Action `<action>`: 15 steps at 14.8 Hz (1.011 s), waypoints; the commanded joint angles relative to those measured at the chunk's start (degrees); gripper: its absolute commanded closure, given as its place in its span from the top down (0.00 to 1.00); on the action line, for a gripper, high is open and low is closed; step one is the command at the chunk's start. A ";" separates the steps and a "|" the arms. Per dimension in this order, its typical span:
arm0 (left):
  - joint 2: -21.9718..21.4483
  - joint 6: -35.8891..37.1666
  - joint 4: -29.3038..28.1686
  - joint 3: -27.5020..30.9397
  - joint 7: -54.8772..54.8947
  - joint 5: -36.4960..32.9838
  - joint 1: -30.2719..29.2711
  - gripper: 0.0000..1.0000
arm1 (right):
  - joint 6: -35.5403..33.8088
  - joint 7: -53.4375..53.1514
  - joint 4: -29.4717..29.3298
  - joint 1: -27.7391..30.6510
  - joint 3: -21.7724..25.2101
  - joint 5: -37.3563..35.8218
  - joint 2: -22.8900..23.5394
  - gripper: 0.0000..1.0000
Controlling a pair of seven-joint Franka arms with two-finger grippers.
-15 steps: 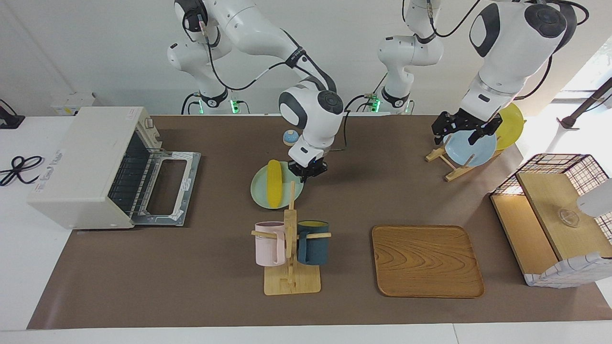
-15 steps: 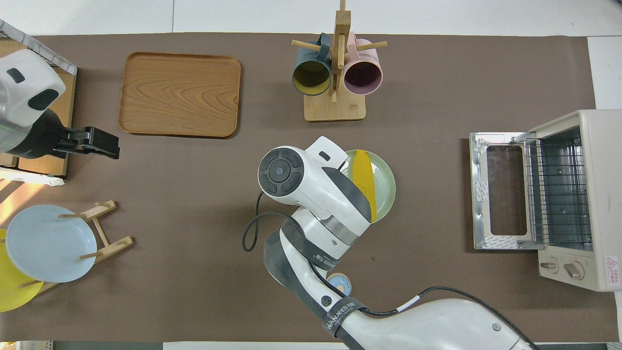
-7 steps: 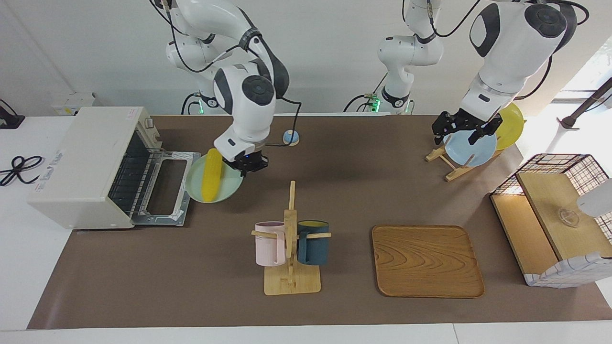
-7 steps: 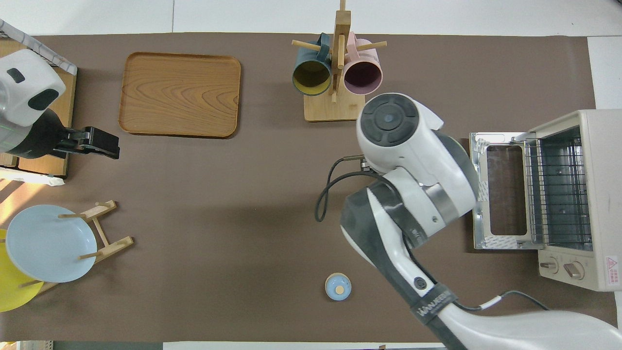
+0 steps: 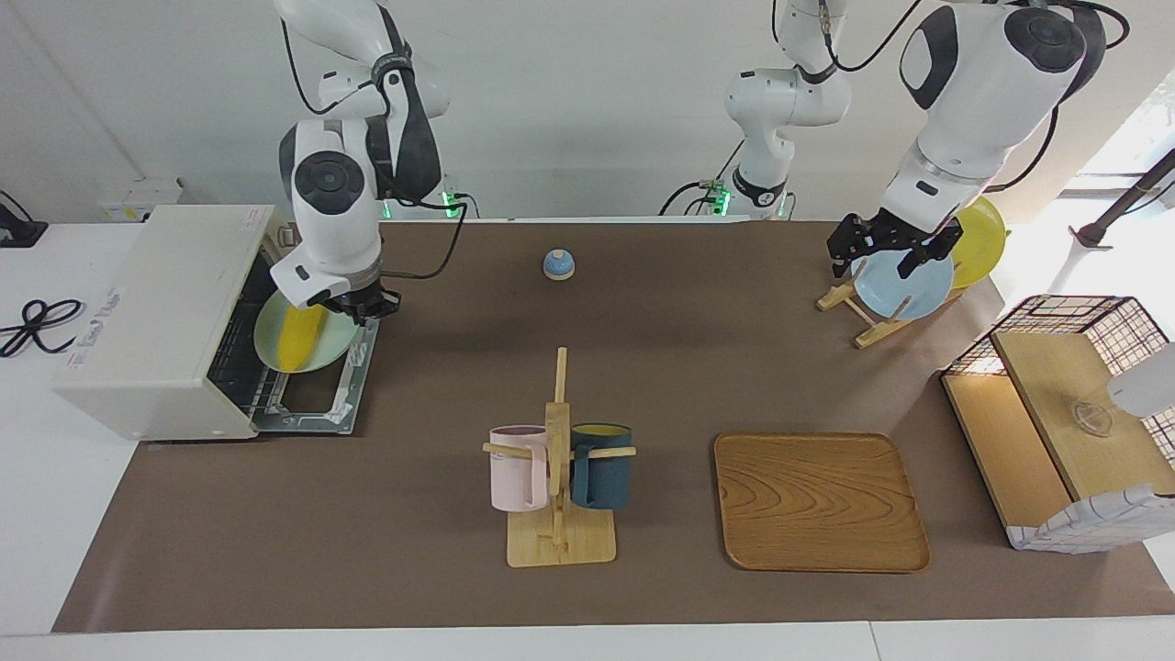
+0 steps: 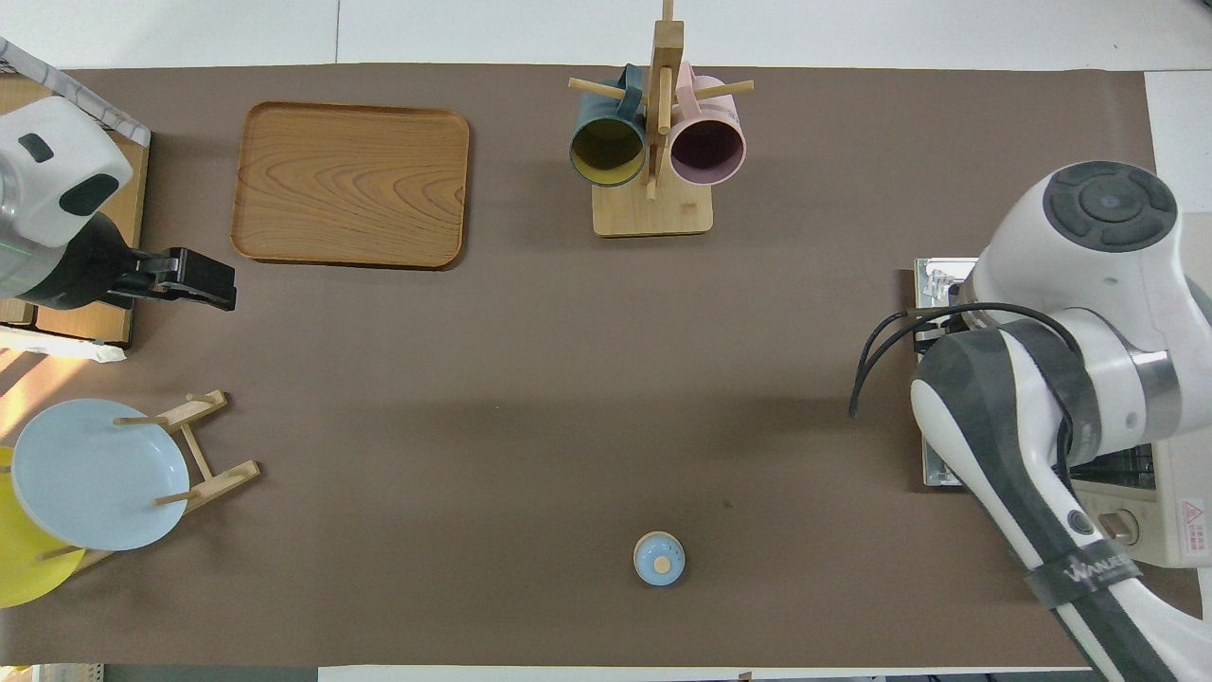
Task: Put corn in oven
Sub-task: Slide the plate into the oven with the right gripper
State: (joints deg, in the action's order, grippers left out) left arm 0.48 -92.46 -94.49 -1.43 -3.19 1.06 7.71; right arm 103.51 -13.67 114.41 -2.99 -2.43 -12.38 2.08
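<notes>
The yellow corn (image 5: 298, 338) lies on a pale green plate (image 5: 332, 343). My right gripper (image 5: 353, 308) is shut on the plate's rim and holds it in the air over the lowered door (image 5: 347, 393) of the cream-white oven (image 5: 156, 312), with the plate's edge at the oven's mouth. In the overhead view the right arm hides the plate, the corn and most of the oven (image 6: 1179, 542). My left gripper (image 5: 877, 255) waits, open and empty, high over the table between the wooden tray and the plate rack; it also shows in the overhead view (image 6: 204, 279).
A mug rack (image 5: 558, 514) holds a pink and a dark blue mug. A wooden tray (image 5: 819, 500) lies beside it. A plate rack (image 5: 872, 321) holds a blue and a yellow plate. A wire-and-wood basket box (image 5: 1065, 413) stands at the left arm's end. A small blue knob (image 5: 558, 264) sits near the robots.
My right gripper has carried the green plate with the corn from the middle of the table to over the oven's open door. The left arm has not moved.
</notes>
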 commanded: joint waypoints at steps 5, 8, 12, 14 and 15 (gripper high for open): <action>-1.09 0.61 -0.35 -0.77 0.38 -1.32 -1.03 1.00 | 6.60 10.75 7.92 8.95 -0.91 -0.63 -3.92 0.00; -1.09 0.61 -0.26 -0.50 0.29 -1.24 -1.12 1.00 | 10.90 11.92 12.22 10.72 -0.91 -0.54 -5.24 0.00; -1.18 0.61 -0.26 -0.59 0.29 -1.24 -1.12 1.00 | 13.91 12.09 14.44 11.60 -0.91 -0.02 -5.77 0.00; -1.09 0.61 -0.35 -0.59 0.29 -1.24 -1.12 1.00 | 14.00 12.09 14.44 11.69 -0.91 0.16 -5.77 0.00; -1.18 0.61 -0.35 -0.59 0.29 -1.24 -1.12 1.00 | 14.52 12.18 14.52 11.78 -0.91 0.16 -5.77 0.00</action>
State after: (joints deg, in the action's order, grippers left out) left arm 0.25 -92.46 -94.49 -1.45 -3.19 1.06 7.16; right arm 116.19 -2.77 126.78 7.09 -2.58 -12.38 -2.33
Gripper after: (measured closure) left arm 0.000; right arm 0.978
